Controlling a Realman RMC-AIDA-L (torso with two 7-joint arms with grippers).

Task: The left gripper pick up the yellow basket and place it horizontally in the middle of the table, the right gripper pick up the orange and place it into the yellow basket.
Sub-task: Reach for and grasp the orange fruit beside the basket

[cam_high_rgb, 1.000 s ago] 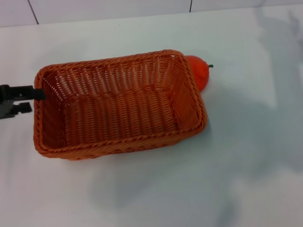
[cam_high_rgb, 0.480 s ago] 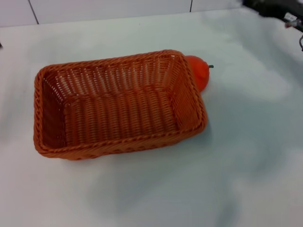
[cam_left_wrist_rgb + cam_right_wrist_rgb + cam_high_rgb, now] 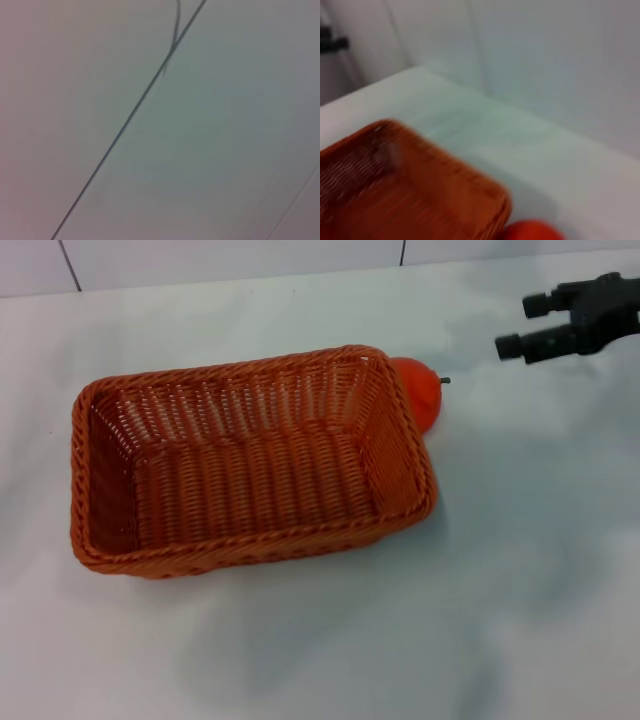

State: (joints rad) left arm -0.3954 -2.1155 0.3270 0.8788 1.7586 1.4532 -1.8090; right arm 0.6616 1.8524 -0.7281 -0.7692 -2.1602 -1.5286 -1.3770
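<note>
The basket [image 3: 250, 462] lies lengthwise across the middle of the surface [image 3: 330, 640], open side up and empty, so its placing looks done. The orange [image 3: 420, 392] sits outside it, touching the far right corner, its stem pointing right. The right hand [image 3: 522, 326] hangs above the far right of the surface, near the orange, its fingers apart, likely lined up for a grasp. The left hand is out of sight. The surface is plain white; pale tiled wall [image 3: 230, 258] behind
</note>
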